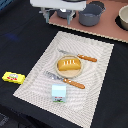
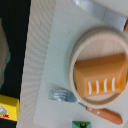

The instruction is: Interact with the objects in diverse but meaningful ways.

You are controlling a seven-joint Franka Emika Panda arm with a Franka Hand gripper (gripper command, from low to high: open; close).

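While the gripper (image 1: 64, 14) hung high above the mat's (image 1: 95, 60) far edge, jaws spread wide apart, the orange block (image 1: 68, 64) sat on the plate (image 1: 59, 72) between fork (image 1: 54, 76) and knife (image 1: 86, 58), so a careless descent risked nudging either

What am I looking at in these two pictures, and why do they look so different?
Both show one table setup. The exterior view is taken by a camera standing off to the side; the white machine part at its top is a robot arm with its gripper, which seems to hold nothing. The wrist view comes from a camera on that arm, looking down. On a pale placemat sits a plate with an orange bread-like block, a fork and a knife beside it, and a light-blue carton. A yellow packet lies off the mat. Grey pots stand behind.
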